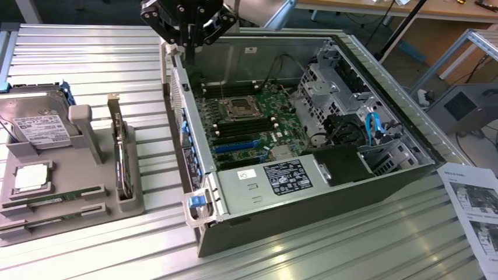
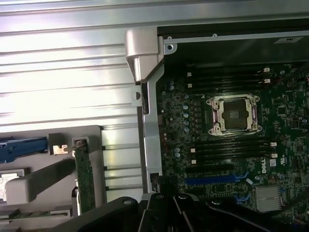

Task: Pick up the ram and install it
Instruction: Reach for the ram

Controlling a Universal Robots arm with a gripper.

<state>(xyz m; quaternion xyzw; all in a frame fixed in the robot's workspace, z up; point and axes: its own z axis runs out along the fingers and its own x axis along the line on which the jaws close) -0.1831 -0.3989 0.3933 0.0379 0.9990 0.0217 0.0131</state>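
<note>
Two long green ram sticks lie side by side in the grey holder (image 1: 101,143) at the exterior view's left, one (image 1: 66,198) just behind the other (image 1: 55,221); I cannot tell which is the task's ram. My gripper (image 1: 190,41) hangs high over the back left corner of the open computer case (image 1: 311,221), far from both sticks. Its fingers are shut with nothing between them. In the wrist view the gripper (image 2: 176,208) is over the case's edge. The motherboard's black memory slots (image 1: 241,125) (image 2: 231,145) flank the processor socket (image 1: 237,107) (image 2: 235,113).
The holder also carries a hard drive (image 1: 39,125), a square silver processor (image 1: 30,177) and an upright green card (image 1: 121,157) (image 2: 85,179). A power supply (image 1: 284,175) sits at the near left and drive cages (image 1: 342,93) crowd the case's right. A printed sheet (image 1: 474,204) lies at the exterior view's right.
</note>
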